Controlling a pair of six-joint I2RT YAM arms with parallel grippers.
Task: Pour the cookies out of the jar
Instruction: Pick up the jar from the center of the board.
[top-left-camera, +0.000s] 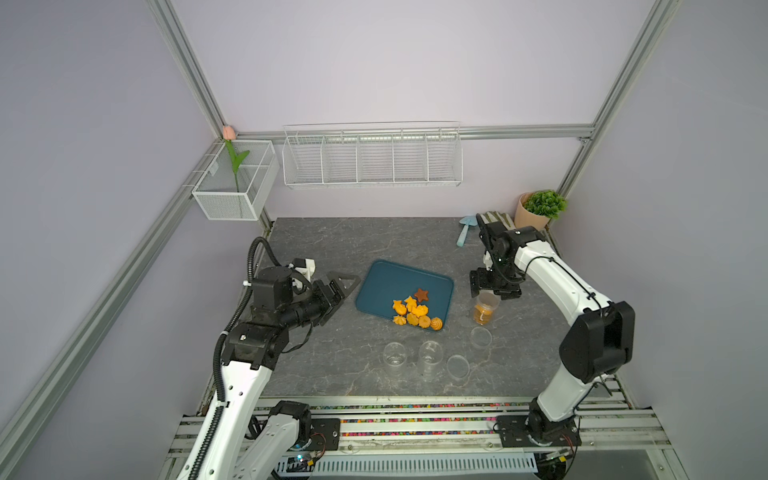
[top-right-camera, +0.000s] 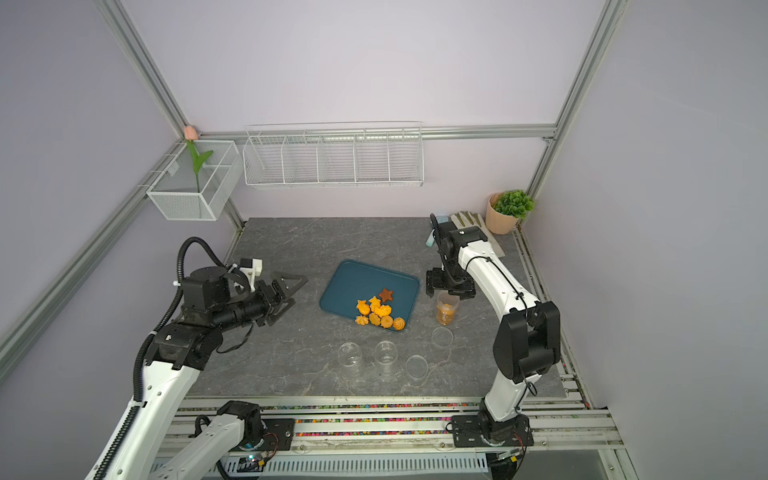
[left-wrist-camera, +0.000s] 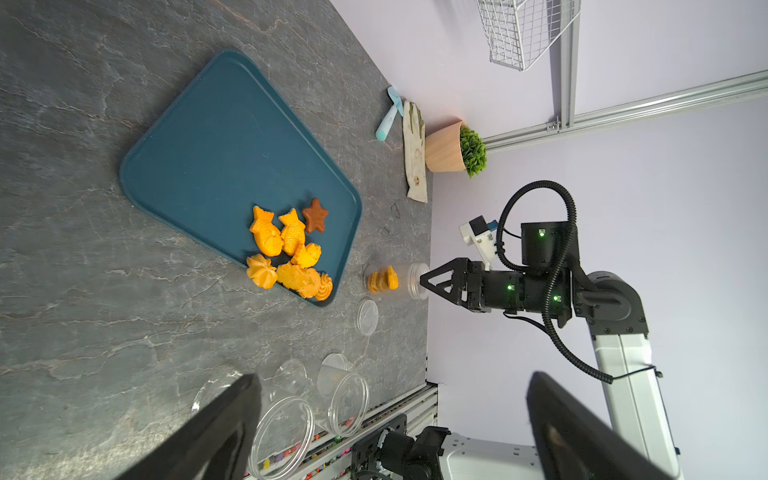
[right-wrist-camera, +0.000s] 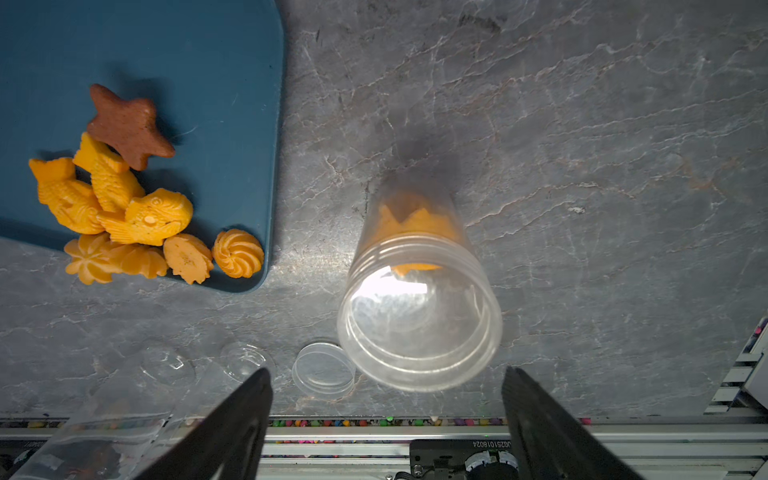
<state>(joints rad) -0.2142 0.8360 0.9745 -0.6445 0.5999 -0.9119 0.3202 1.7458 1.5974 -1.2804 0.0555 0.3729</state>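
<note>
Right gripper (top-left-camera: 492, 292) wide open above upright jar (top-left-camera: 493, 306), frame center-right, holding cookies (top-left-camera: 482, 314); left gripper (top-left-camera: 350, 291) wide open, empty.

The one thing I can read is a small white code, printed upside down, on the black plate (right-wrist-camera: 457, 451) at the rail along the table's front edge: roughly JG251018024, some characters unsure.

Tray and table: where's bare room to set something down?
Free: far half of the tray, beyond the cookies; table strip between tray and back wall. Crowded: near edge, with empty jars and lids, plus the part-full jar beside the tray.
</note>
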